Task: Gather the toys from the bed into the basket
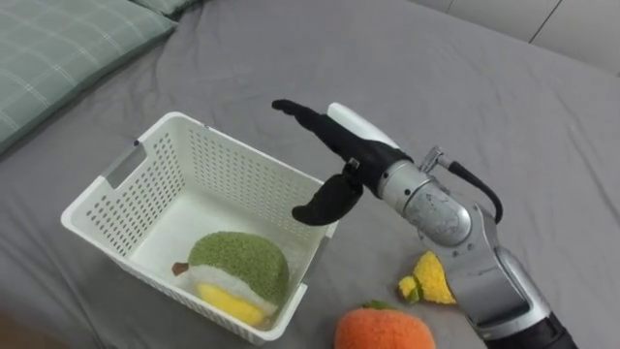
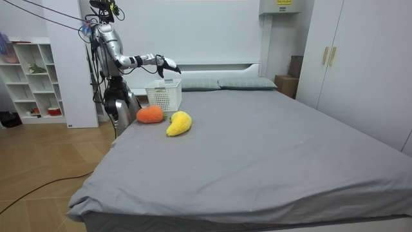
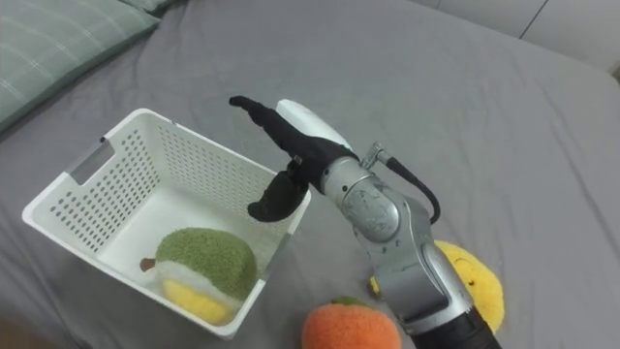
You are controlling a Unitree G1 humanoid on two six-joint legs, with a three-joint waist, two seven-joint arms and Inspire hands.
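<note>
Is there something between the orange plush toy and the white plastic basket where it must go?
Nothing visible. The round orange plush toy lies on the grey bed sheet beside the white perforated plastic basket; only bare sheet separates them. The right hand hovers open over the basket's rim.

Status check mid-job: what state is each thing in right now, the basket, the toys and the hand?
White basket: upright on the bed, one toy inside.
Green plush toy: lying in the basket.
Orange plush toy: on the bed, outside the basket.
Yellow plush toy: on the bed, outside the basket, partly behind the arm.
Right hand: open, empty, above the basket's rim.
</note>
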